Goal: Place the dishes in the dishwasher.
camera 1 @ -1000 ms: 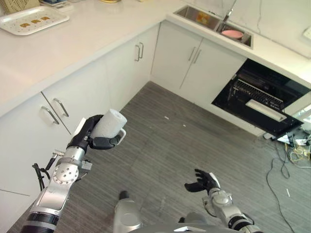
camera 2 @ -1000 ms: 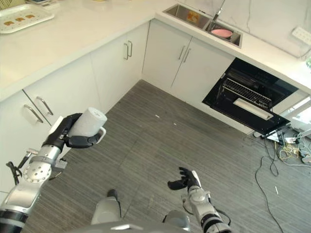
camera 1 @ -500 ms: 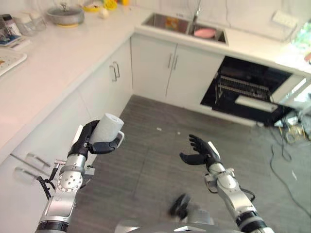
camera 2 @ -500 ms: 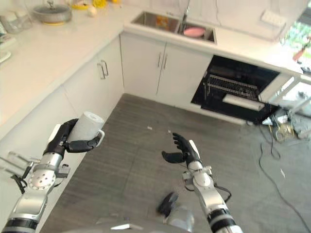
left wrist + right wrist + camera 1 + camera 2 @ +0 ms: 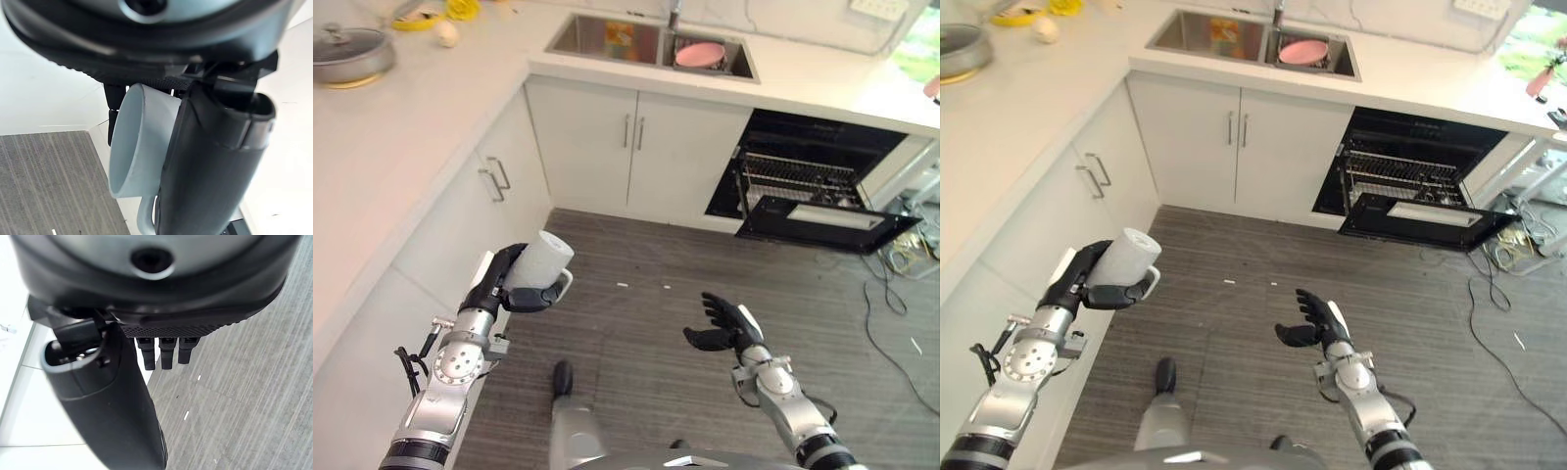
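My left hand (image 5: pixel 499 284) is curled round a white mug (image 5: pixel 542 262), held up in front of the left cabinets; the mug (image 5: pixel 139 142) fills the space past its thumb in the left wrist view. My right hand (image 5: pixel 722 324) hangs open and empty above the grey floor, lower right of centre, with its fingers (image 5: pixel 159 351) relaxed. The dishwasher (image 5: pixel 803 186) stands open under the counter at the right, its door (image 5: pixel 824 221) folded down and a wire rack (image 5: pixel 795 180) showing inside. A pink dish (image 5: pixel 700 55) lies in the sink (image 5: pixel 607 37).
White cabinets (image 5: pixel 636 147) run along the left and back under a white counter (image 5: pixel 401 117). A pot (image 5: pixel 348 57) and yellow items (image 5: pixel 450 10) sit on the counter at the far left. Cables (image 5: pixel 901 264) lie on the floor right of the dishwasher.
The whole view has swung to the right and nearer the dishwasher, so the camera has moved. My left hand keeps its hold on the mug; my right hand stays open.
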`<state>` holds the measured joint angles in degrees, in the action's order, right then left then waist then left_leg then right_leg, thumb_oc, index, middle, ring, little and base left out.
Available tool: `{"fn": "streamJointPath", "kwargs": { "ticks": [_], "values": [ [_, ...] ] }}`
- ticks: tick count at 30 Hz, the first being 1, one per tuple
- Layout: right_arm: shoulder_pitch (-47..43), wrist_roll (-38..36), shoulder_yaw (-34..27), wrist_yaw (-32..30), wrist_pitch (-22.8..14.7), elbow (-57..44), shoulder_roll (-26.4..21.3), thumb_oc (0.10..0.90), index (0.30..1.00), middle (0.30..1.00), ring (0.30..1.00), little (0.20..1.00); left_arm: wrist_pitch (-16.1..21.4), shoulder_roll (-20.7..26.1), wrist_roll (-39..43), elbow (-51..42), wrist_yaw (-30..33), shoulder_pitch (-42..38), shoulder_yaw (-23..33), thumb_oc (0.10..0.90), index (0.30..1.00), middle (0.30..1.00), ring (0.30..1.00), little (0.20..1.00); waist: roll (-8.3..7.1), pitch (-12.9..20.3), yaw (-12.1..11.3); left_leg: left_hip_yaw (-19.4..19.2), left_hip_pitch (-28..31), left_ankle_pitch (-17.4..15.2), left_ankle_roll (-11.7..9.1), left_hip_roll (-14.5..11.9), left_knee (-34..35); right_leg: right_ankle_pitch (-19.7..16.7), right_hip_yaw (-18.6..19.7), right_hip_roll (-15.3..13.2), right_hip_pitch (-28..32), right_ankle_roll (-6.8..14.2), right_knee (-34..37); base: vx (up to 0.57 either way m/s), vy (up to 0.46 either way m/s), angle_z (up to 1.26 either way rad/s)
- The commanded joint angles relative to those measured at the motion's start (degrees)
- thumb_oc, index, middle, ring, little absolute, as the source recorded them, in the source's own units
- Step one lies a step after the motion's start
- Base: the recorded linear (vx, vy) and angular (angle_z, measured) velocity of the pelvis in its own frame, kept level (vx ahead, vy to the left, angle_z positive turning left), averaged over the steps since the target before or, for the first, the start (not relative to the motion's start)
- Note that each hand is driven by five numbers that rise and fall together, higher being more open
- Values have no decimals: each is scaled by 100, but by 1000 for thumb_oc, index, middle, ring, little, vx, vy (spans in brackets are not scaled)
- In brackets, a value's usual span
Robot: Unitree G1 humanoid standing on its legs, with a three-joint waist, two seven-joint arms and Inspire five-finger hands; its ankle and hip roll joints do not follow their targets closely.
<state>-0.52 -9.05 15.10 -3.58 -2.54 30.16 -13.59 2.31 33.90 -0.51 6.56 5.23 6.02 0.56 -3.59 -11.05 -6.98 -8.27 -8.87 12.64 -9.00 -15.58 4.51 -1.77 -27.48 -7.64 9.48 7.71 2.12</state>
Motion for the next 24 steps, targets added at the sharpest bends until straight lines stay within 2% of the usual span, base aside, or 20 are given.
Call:
{"fn": "streamJointPath", "kwargs": {
  "ticks": [1, 2, 3, 4, 5, 6, 7, 8, 9, 11, 13, 15, 16, 17, 18, 19, 20, 21, 23, 24],
  "values": [
    [-612, -63, -311, -102, -435, -556, -115, 800, 900, 900, 900, 900, 521, 453, 60, -1129, 275, -175, 535, 400, 300, 300, 300, 300, 177, -110, -228, 115, -267, -579, -254, -364, -506, 1221, -452, 311, -153, -4, -801, 219, 308, -62],
    [-609, -61, -314, -102, -432, -561, -110, 800, 900, 900, 900, 900, 518, 457, 59, -1134, 273, -174, 536, 400, 300, 300, 300, 300, 168, -111, -235, 114, -278, -596, -256, -363, -533, 1258, -445, 290, -178, -4, -861, 301, 474, -64],
    [-523, 24, -462, -135, -363, -509, -9, 800, 900, 900, 900, 900, 489, 577, -42, -1171, 234, -159, 539, 400, 300, 300, 300, 300, 64, -90, -211, 176, -308, -639, 35, -168, -979, 1228, -293, 91, -319, 66, -1824, 380, 537, -30],
    [-487, 68, -529, -142, -313, -491, 83, 800, 900, 900, 900, 900, 459, 620, -72, -1159, 247, -154, 571, 400, 300, 300, 300, 300, -25, -41, -193, 60, -240, -884, 236, -47, -1171, 1050, -237, -220, -474, 283, -2582, 503, 723, -18],
    [-479, 36, -565, -126, -274, -477, 182, 800, 900, 900, 900, 900, 458, 625, -32, -1133, 302, -130, 601, 400, 300, 300, 300, 300, -13, -73, -137, -32, -106, -1051, 392, 35, -1296, 616, -256, -562, -661, 488, -3331, 440, 605, -30],
    [-515, 34, -561, -65, -226, -501, 241, 800, 900, 900, 900, 900, 453, 652, -28, -1089, 343, -81, 594, 400, 300, 300, 300, 300, 76, -112, -85, -187, 158, -1175, 496, 32, -1289, 107, -516, -879, -894, 627, -4087, 364, 530, -42],
    [-501, 56, -566, -26, -210, -542, 284, 800, 900, 900, 900, 900, 453, 660, -14, -1113, 329, -25, 633, 400, 300, 300, 300, 300, 113, -121, -88, -338, 325, -1261, 581, 65, -1254, -88, -821, -1137, -975, 722, -4467, 241, 347, -52],
    [-497, 57, -564, -25, -207, -546, 285, 800, 900, 900, 900, 900, 452, 660, -13, -1116, 327, -19, 638, 400, 300, 300, 300, 300, 90, -131, -92, -355, 341, -1261, 590, 93, -1246, -72, -802, -1175, -987, 725, -4505, 395, 407, -59],
    [-503, 141, -547, 18, -163, -669, 324, 800, 900, 900, 900, 900, 434, 729, -22, -1189, 326, 56, 695, 400, 300, 300, 300, 300, 112, -123, -76, -543, 767, -1368, 704, 257, -961, -193, -1281, -1295, -1236, 729, -4631, 410, 312, -60],
    [-449, 39, -579, 22, -205, -853, 325, 800, 900, 900, 900, 900, 436, 721, -71, -1188, 320, 6, 694, 400, 300, 300, 300, 300, -45, -107, -96, -485, 940, -1633, 664, 487, -989, 110, -1299, -932, -1343, 729, -3397, 415, 211, -75],
    [-403, -86, -688, -67, -284, -1007, 312, 800, 900, 900, 900, 900, 426, 667, -99, -1191, 306, -89, 682, 400, 300, 300, 300, 300, -160, -56, -165, -542, 1074, -1812, 616, 611, -1016, 136, -1513, -994, -1343, 710, -1933, 276, 6, -58],
    [-388, -151, -734, -110, -302, -1167, 328, 800, 900, 900, 900, 900, 419, 608, -75, -1114, 332, -265, 662, 400, 300, 300, 300, 300, -103, -11, -230, -625, 1137, -1858, 467, 460, -1000, 25, -1791, -1231, -1341, 651, -868, 275, -51, 10],
    [-358, -145, -779, -109, -293, -1263, 327, 800, 900, 900, 900, 900, 433, 560, -93, -1055, 350, -347, 679, 400, 300, 300, 300, 300, -14, 8, -254, -691, 1193, -1919, 382, 331, -1018, -115, -1897, -1386, -1393, 663, -414, 189, -21, 16],
    [-355, -145, -781, -109, -291, -1266, 325, 800, 900, 900, 900, 900, 434, 558, -94, -1052, 351, -351, 675, 400, 300, 300, 300, 300, -8, 9, -259, -693, 1192, -1922, 381, 325, -1022, -127, -1898, -1374, -1388, 662, -396, 375, 37, -1],
    [-311, -133, -809, -73, -271, -1422, 333, 800, 900, 900, 900, 900, 461, 509, -142, -1051, 383, -356, 714, 400, 300, 300, 300, 300, 142, 32, -184, -738, 1314, -2071, 342, 220, -1142, -202, -1876, -1693, -1527, 663, -207, 441, 76, -17],
    [-279, -141, -794, -38, -252, -1514, 323, 800, 900, 900, 900, 900, 486, 479, -155, -1044, 387, -337, 742, 400, 300, 300, 300, 300, 193, 63, -148, -822, 1415, -2216, 341, 194, -1244, -257, -1854, -1766, -1540, 674, -202, 613, 100, -22],
    [-264, -146, -799, 1, -232, -1580, 291, 800, 900, 900, 900, 900, 505, 455, -154, -1058, 380, -307, 757, 400, 300, 300, 300, 300, 180, 80, -117, -838, 1483, -2363, 362, 233, -1361, -304, -1784, -1749, -1467, 666, -217, 519, 44, -35],
    [-246, -154, -793, 54, -217, -1626, 250, 800, 900, 900, 900, 900, 505, 423, -174, -1082, 339, -272, 766, 400, 300, 300, 300, 300, 83, 123, -127, -886, 1586, -2544, 369, 306, -1480, -456, -1806, -1701, -1324, 690, -97, 540, 18, -32],
    [-258, -162, -786, 73, -197, -1643, 246, 800, 900, 900, 900, 900, 510, 407, -193, -1102, 331, -219, 796, 400, 300, 300, 300, 300, 39, 155, -134, -914, 1719, -2625, 357, 345, -1543, -593, -1858, -1662, -1222, 719, -101, 503, -22, -35],
    [-255, -151, -744, 156, -185, -1690, 206, 800, 900, 900, 900, 900, 494, 348, -192, -1067, 341, -100, 841, 400, 300, 300, 300, 300, 2, 295, -44, -956, 2077, -2684, 240, 276, -1666, -699, -1736, -1504, -1232, 729, -210, 823, -111, -10]
  ]
}}
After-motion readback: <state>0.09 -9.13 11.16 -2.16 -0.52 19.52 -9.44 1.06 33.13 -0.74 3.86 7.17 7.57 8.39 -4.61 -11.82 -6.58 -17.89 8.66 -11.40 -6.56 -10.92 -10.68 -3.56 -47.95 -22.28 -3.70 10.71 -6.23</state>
